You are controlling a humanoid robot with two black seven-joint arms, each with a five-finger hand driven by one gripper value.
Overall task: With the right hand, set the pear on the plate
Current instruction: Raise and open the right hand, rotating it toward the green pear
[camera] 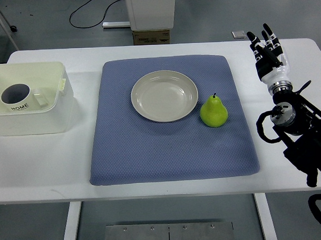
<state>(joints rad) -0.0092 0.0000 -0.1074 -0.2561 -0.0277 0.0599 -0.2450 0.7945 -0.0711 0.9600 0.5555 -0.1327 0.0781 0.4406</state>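
The green pear point(213, 112) stands upright on the blue quilted mat point(172, 151), just beside the round beige plate's point(144, 105) right rim. The right hand point(267, 49) hovers over the white tabletop point(288, 163), well apart, fingers extended and empty. Best to approach from the right, wrap the pear's wide belly, then lift clear of the rim

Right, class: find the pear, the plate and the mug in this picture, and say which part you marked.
pear point(213, 113), top view, on its green body below the stem.
plate point(143, 80), top view, on its upper left rim.
mug point(24, 106), top view, on its white side by the printed word.
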